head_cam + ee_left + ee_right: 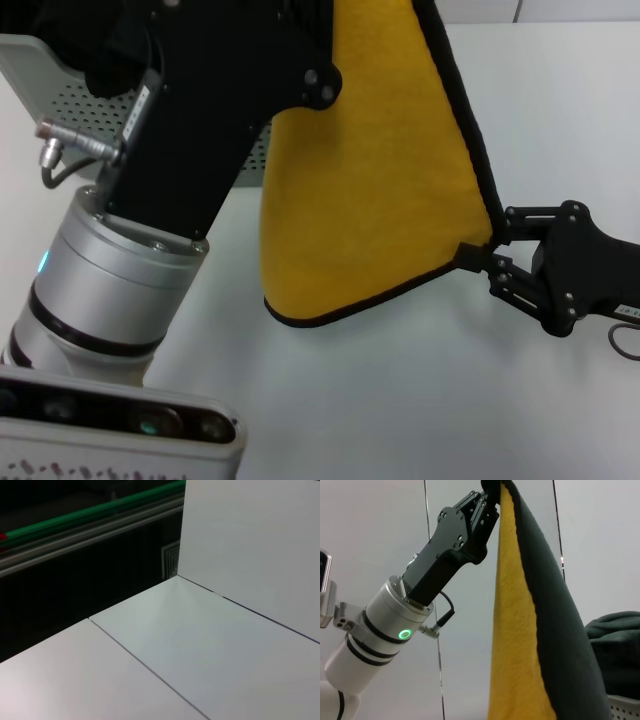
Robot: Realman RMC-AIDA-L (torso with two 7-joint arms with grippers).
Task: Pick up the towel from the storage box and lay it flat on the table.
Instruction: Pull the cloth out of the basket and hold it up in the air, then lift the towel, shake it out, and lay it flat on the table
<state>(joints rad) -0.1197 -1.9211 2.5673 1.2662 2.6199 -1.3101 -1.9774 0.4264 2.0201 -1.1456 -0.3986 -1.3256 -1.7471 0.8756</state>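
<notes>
Your left hand is raised high above the surface, its fingers pressed together on the top corner of the towel. The towel hangs down from that pinch, clear of the storage box, which sits behind and below the left arm. In the right wrist view you see the cloth falling from the left hand as a long drape, mustard face on one side and grey reverse on the other.

Your right hand is lower and off to the side, well above the surface. Its fingers are closing on the towel's black-edged side corner, so the cloth stretches between your two hands with its yellow face toward the head camera. The rounded bottom corner hangs free below the right hand's grip; you cannot tell whether it touches the surface.

Dark fabric is heaped in the box beside the towel.
</notes>
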